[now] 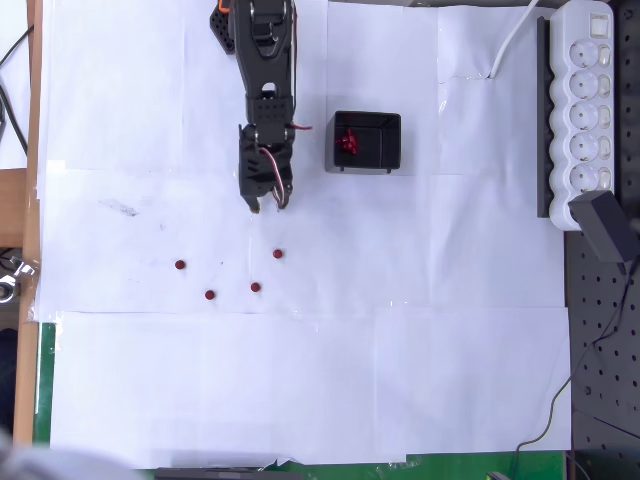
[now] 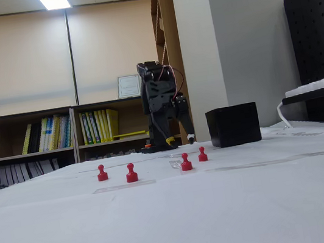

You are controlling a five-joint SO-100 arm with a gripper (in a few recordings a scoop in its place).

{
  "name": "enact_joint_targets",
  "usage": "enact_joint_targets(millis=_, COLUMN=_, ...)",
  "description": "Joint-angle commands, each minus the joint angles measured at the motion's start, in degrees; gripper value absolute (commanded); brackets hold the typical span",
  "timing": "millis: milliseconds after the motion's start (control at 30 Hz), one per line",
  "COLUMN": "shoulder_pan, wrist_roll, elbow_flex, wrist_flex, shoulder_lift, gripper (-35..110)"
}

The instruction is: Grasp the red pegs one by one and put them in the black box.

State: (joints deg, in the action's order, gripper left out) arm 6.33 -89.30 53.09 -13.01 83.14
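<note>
The gripper (image 1: 268,204) hangs just above the paper, fingers a little apart, holding nothing. Four pegs (image 1: 277,254) (image 1: 255,287) (image 1: 209,295) (image 1: 180,265) stand on the paper near it. The box (image 1: 367,141) sits beside the arm — the overhead view shows red pegs inside; the fixed view (image 2: 233,125) shows its wall.

The black arm reaches forward, its claw (image 1: 268,205) pointing down with jaws slightly parted, holding nothing.
</note>
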Motion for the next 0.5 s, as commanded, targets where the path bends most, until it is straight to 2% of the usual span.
enact_joint_targets(millis=0, shoulder_pan=0.8, wrist_roll=-2.4, elbow_flex=-0.4, wrist_flex=11.0, shoulder_lift=0.9, gripper=17)
enact_joint_targets(millis=467, shoulder_pan=0.1, wrist_roll=-0.4, elbow_flex=0.8, wrist_flex=28.0, shoulder_lift=14.6, gripper=19)
